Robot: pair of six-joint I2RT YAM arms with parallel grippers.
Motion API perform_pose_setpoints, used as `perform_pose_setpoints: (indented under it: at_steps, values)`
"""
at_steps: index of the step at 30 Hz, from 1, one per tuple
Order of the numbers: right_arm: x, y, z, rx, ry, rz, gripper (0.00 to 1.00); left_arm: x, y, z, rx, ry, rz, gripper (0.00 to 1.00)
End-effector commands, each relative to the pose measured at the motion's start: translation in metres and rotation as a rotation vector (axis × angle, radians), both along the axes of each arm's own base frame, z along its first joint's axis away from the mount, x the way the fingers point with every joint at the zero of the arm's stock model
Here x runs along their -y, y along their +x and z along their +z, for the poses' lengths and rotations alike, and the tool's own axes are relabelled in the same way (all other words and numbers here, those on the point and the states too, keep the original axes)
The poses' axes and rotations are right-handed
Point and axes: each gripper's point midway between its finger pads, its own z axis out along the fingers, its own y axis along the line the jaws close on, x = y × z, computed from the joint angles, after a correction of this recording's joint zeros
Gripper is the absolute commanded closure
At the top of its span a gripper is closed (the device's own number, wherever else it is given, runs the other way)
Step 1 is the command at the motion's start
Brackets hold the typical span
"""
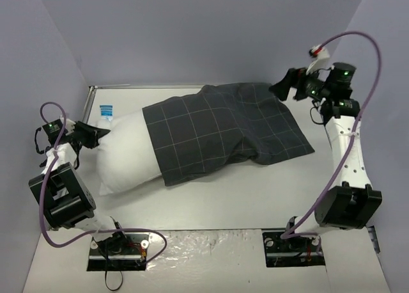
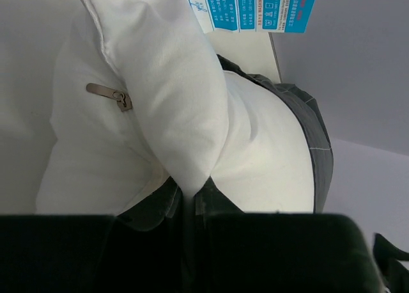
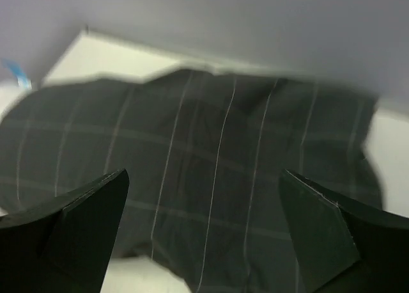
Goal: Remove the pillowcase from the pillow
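The white pillow (image 1: pixel 128 155) lies across the table with its left part bare and a blue tag (image 1: pixel 105 110) at its far left corner. The dark checked pillowcase (image 1: pixel 223 130) covers its right part and lies slack at the right end. My left gripper (image 1: pixel 101 134) is shut on a fold of the pillow's left end; in the left wrist view the white fabric (image 2: pixel 166 114) is pinched between the jaws. My right gripper (image 1: pixel 279 87) is open and empty, off the pillowcase's far right corner; the right wrist view shows the pillowcase (image 3: pixel 211 178) beyond the spread fingers.
Grey walls enclose the table on the left, back and right. The table's white raised edge (image 1: pixel 153 86) runs along the back. The pillow's zip pull (image 2: pixel 108 95) shows in the left wrist view. The arm bases sit at the near edge.
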Motion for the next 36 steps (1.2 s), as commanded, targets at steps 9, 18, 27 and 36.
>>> perform_pose_setpoints:
  at_steps: [9, 18, 27, 36]
  values:
    - [-0.052, -0.104, -0.192, -0.026, -0.815, 0.608, 0.00, 0.020, -0.006, 0.013, 0.028, 0.021, -0.094, 0.98]
    - [-0.037, -0.100, -0.272, -0.048, -1.067, 0.780, 0.00, 0.021, -0.008, 0.015, 0.028, 0.021, -0.089, 0.98]
    - [-0.060, -0.074, -0.305, -0.190, -0.979, 0.763, 0.38, 0.022, -0.009, 0.017, 0.030, 0.021, -0.084, 0.98]
    - [0.021, -0.017, -0.197, -0.157, -0.915, 0.287, 1.00, 0.012, -0.008, 0.018, 0.025, 0.031, -0.059, 0.98]
